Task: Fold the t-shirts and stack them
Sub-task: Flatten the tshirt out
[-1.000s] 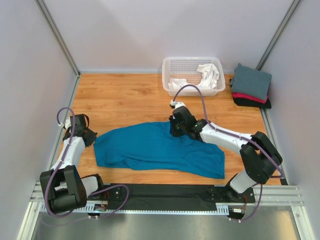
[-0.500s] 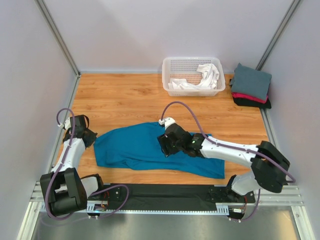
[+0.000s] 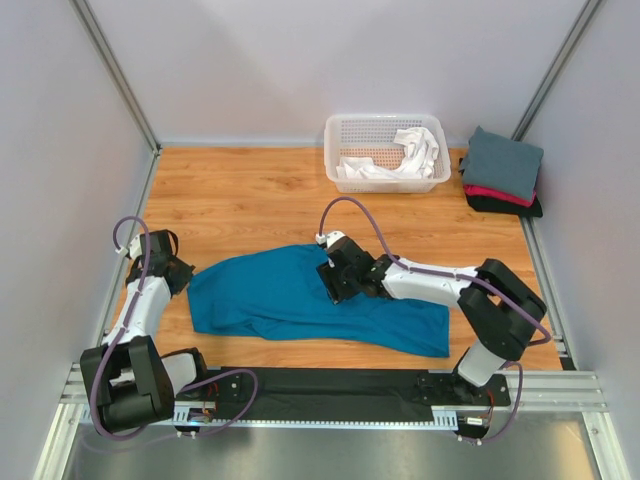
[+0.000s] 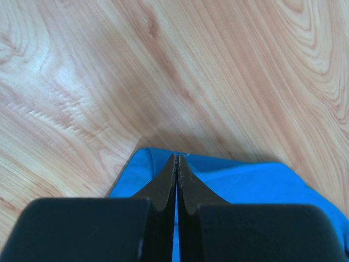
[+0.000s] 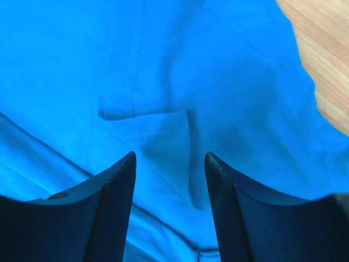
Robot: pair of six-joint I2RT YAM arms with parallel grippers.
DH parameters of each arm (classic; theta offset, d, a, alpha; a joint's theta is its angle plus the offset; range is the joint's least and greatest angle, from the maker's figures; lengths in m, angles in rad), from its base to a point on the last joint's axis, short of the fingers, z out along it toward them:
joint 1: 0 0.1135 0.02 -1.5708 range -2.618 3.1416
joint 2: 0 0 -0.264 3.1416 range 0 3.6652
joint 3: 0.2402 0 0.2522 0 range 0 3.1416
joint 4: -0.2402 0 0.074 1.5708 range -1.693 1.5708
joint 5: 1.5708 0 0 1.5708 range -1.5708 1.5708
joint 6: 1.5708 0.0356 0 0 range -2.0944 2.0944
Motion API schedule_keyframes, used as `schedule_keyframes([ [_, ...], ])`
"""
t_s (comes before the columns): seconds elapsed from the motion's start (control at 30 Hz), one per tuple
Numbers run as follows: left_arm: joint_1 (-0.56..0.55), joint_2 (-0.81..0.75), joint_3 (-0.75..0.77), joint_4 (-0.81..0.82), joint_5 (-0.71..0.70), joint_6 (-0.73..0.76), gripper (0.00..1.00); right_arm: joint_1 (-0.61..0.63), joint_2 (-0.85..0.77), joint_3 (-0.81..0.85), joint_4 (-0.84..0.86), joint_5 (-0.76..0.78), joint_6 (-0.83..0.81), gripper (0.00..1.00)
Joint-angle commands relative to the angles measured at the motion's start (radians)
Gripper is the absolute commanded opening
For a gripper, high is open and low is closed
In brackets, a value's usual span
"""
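The teal-blue t-shirt (image 3: 270,295) lies spread and rumpled across the near middle of the wooden table. My left gripper (image 3: 178,272) is at the shirt's left edge; in the left wrist view the gripper (image 4: 176,157) is shut on the edge of the blue cloth (image 4: 245,180). My right gripper (image 3: 337,283) is low over the shirt's upper middle. In the right wrist view it (image 5: 170,155) is open, with a small fold of the blue cloth (image 5: 163,136) between its fingers. Folded grey (image 3: 503,162), red-pink (image 3: 495,193) and black (image 3: 505,206) shirts are stacked at the far right.
A white lattice basket (image 3: 430,182) stands at the back, holding a crumpled white shirt (image 3: 415,150). Grey walls close in the left, back and right. A black strip (image 3: 330,385) runs along the near edge between the arm bases.
My right gripper has moved from the shirt's back edge forward and left onto the cloth, and its arm has drawn in. The left arm and the shirt's outline have stayed put.
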Motion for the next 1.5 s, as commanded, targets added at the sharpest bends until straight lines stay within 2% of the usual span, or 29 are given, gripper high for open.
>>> schedule_keyframes([
  [0.0,0.003,-0.027,-0.007,0.022,0.008,0.009,0.0,-0.008,0.015,0.063,0.067,-0.025,-0.027,0.55],
  [0.43,0.003,-0.015,-0.007,0.031,0.011,0.013,0.0,-0.02,0.084,0.098,0.084,-0.064,-0.019,0.47],
  [0.87,0.003,-0.023,-0.006,0.029,0.007,0.011,0.0,-0.062,0.1,0.106,0.053,-0.024,-0.02,0.47],
  [1.1,0.003,-0.021,-0.009,0.023,0.004,0.013,0.0,-0.071,0.107,0.107,0.076,-0.137,-0.013,0.45],
  [1.47,0.005,-0.018,-0.009,0.028,0.004,0.013,0.0,-0.073,0.127,0.094,0.082,-0.154,-0.007,0.32],
])
